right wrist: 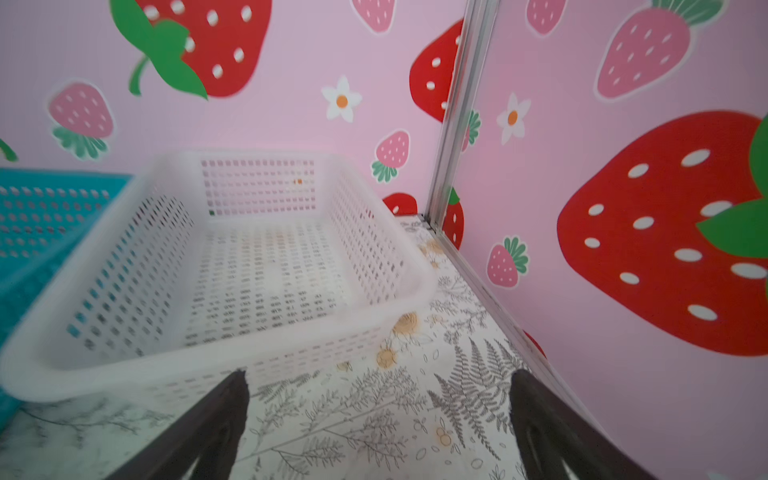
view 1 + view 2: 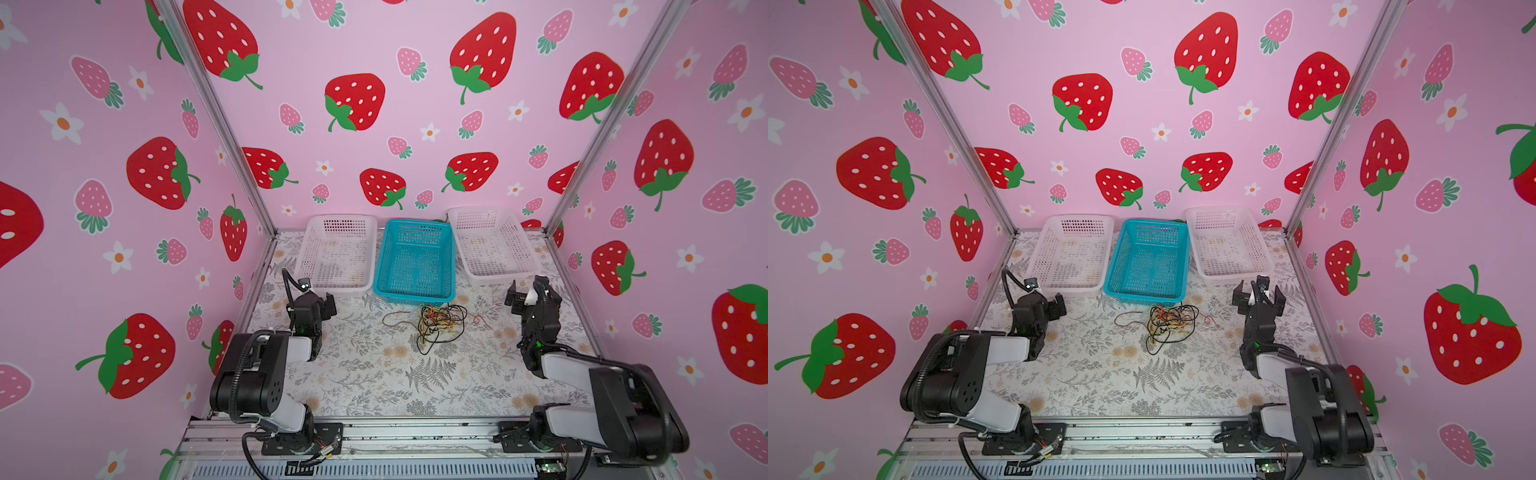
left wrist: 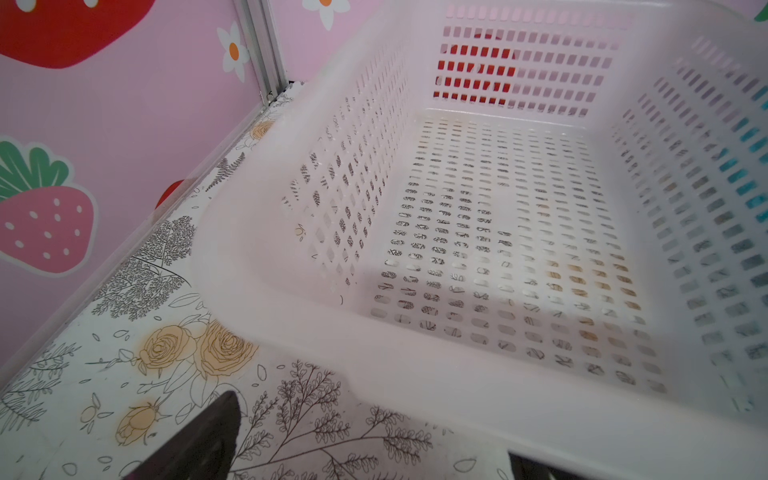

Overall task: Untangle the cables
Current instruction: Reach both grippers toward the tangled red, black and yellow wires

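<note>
The cables (image 2: 436, 322) (image 2: 1169, 322) lie as one loose tangle of thin red, yellow and black wires on the floral table top, just in front of the blue basket. A red strand trails out to each side and a black loop reaches toward the front. My left gripper (image 2: 320, 301) (image 2: 1054, 305) hovers left of the tangle, well apart from it, and is open and empty. My right gripper (image 2: 532, 293) (image 2: 1259, 294) stands to the right, also open and empty. Neither wrist view shows the cables. In them both the left gripper (image 3: 374, 453) and the right gripper (image 1: 378, 411) have widely spread dark fingers over bare table.
Three mesh baskets line the back: a white basket (image 2: 340, 219) (image 3: 291, 291) in front of the left gripper, a blue basket (image 2: 417, 225) in the middle, and another white basket (image 2: 484, 211) (image 1: 208, 374) before the right gripper. Pink strawberry walls with metal posts enclose the table.
</note>
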`<control>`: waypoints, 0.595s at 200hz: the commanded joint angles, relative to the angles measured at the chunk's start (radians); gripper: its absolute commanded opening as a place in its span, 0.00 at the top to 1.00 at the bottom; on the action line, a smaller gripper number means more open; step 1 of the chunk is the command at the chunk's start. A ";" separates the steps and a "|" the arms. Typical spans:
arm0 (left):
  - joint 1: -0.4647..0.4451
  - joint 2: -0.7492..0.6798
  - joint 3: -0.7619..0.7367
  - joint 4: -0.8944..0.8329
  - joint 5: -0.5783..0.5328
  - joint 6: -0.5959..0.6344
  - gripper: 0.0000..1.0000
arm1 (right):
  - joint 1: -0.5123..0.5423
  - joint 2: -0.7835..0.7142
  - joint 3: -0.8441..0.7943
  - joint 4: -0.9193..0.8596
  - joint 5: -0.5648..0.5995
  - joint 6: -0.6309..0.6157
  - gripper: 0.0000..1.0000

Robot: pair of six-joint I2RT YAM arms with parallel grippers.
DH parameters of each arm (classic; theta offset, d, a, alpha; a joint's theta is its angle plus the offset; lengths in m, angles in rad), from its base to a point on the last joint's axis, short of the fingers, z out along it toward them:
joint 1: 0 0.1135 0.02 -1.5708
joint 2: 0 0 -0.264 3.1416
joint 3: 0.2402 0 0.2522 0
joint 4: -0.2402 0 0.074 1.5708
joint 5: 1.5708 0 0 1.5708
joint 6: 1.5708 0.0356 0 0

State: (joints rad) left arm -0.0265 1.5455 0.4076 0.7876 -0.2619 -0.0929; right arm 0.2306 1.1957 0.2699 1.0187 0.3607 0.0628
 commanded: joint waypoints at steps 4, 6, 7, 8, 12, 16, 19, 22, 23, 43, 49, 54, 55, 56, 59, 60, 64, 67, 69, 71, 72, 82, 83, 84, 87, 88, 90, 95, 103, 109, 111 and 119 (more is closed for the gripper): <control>-0.002 0.000 0.021 0.025 -0.012 0.012 0.01 | 0.054 -0.182 0.000 -0.149 -0.151 0.101 0.01; -0.001 -0.001 0.020 0.025 -0.012 0.012 0.01 | 0.062 -0.194 0.004 -0.165 -0.163 0.108 0.01; -0.001 -0.001 0.019 0.024 -0.012 0.012 0.01 | 0.065 -0.203 0.007 -0.175 -0.167 0.112 0.01; -0.002 -0.002 0.019 0.024 -0.012 0.013 0.01 | 0.071 -0.218 0.015 -0.193 -0.173 0.119 0.01; -0.003 -0.003 0.018 0.030 -0.013 0.014 0.01 | 0.079 -0.238 0.025 -0.229 -0.175 0.135 0.01; -0.005 -0.008 0.019 0.029 -0.017 0.016 0.01 | 0.090 -0.263 0.036 -0.268 -0.182 0.161 0.01; -0.007 -0.015 0.021 0.017 -0.019 0.016 0.01 | 0.096 -0.275 0.043 -0.291 -0.191 0.184 0.01; -0.008 -0.026 0.025 0.000 -0.021 0.015 0.01 | 0.101 -0.278 0.047 -0.304 -0.207 0.207 0.01; -0.009 -0.031 0.026 -0.007 -0.021 0.016 0.01 | 0.102 -0.296 0.048 -0.308 -0.214 0.217 0.01; -0.013 -0.111 0.104 -0.230 -0.055 -0.007 0.01 | 0.102 -0.360 0.037 -0.291 -0.391 0.378 0.01; -0.011 -0.128 0.128 -0.303 -0.067 -0.028 0.01 | 0.098 -0.381 0.023 -0.279 -0.414 0.451 0.01; -0.012 -0.143 0.144 -0.351 -0.070 -0.046 0.01 | 0.096 -0.402 0.009 -0.282 -0.420 0.497 0.01; -0.011 -0.147 0.147 -0.359 -0.069 -0.049 0.01 | 0.096 -0.406 0.007 -0.282 -0.418 0.508 0.01; -0.011 -0.152 0.149 -0.366 -0.068 -0.051 0.01 | 0.097 -0.415 0.000 -0.285 -0.412 0.526 0.01; -0.011 -0.161 0.153 -0.385 -0.060 -0.057 0.01 | 0.096 -0.424 -0.007 -0.291 -0.403 0.543 0.01; -0.011 -0.165 0.154 -0.390 -0.057 -0.058 0.01 | 0.097 -0.428 -0.011 -0.294 -0.397 0.558 0.01; -0.013 -0.182 0.155 -0.405 -0.041 -0.064 0.01 | 0.096 -0.446 -0.025 -0.315 -0.367 0.613 0.01; -0.013 -0.196 0.152 -0.410 -0.029 -0.069 0.01 | 0.095 -0.462 -0.033 -0.333 -0.342 0.652 0.01; -0.014 -0.206 0.149 -0.414 -0.022 -0.074 0.01 | 0.095 -0.471 -0.039 -0.345 -0.328 0.674 0.01; -0.016 -0.215 0.145 -0.415 -0.019 -0.081 0.01 | 0.095 -0.480 -0.045 -0.356 -0.315 0.692 0.01; -0.017 -0.220 0.143 -0.415 -0.016 -0.084 0.01 | 0.095 -0.484 -0.048 -0.360 -0.310 0.699 0.01; -0.039 -0.272 0.121 -0.415 -0.019 -0.076 0.01 | 0.095 -0.511 -0.078 -0.319 -0.351 0.673 0.01; -0.042 -0.277 0.119 -0.418 -0.024 -0.076 0.01 | 0.095 -0.511 -0.079 -0.313 -0.361 0.666 0.01; -0.044 -0.285 0.118 -0.419 -0.030 -0.077 0.01 | 0.095 -0.511 -0.080 -0.309 -0.371 0.660 0.01; -0.051 -0.302 0.114 -0.426 -0.044 -0.077 0.01 | 0.096 -0.511 -0.082 -0.299 -0.399 0.637 0.01; -0.054 -0.308 0.112 -0.429 -0.047 -0.079 0.01 | 0.097 -0.510 -0.081 -0.298 -0.408 0.631 0.01; -0.058 -0.318 0.109 -0.436 -0.053 -0.079 0.01 | 0.098 -0.508 -0.079 -0.301 -0.420 0.622 0.01; -0.065 -0.344 0.101 -0.446 -0.059 -0.092 0.01 | 0.101 -0.501 -0.064 -0.326 -0.438 0.612 0.01; -0.068 -0.379 0.097 -0.475 -0.057 -0.107 0.01 | 0.104 -0.482 -0.026 -0.402 -0.448 0.604 0.01; -0.070 -0.406 0.102 -0.514 -0.059 -0.122 0.01 | 0.108 -0.461 -0.005 -0.436 -0.470 0.590 0.01; -0.070 -0.414 0.104 -0.526 -0.059 -0.126 0.01 | 0.110 -0.449 0.005 -0.450 -0.480 0.583 0.01; -0.071 -0.448 0.108 -0.569 -0.061 -0.150 0.01 | 0.118 -0.425 0.029 -0.489 -0.501 0.570 0.01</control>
State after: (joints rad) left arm -0.0902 1.1793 0.5148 0.3763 -0.2955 -0.1738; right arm 0.3328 0.7166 0.2237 0.6621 -0.0387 0.6083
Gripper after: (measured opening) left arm 0.988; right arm 0.993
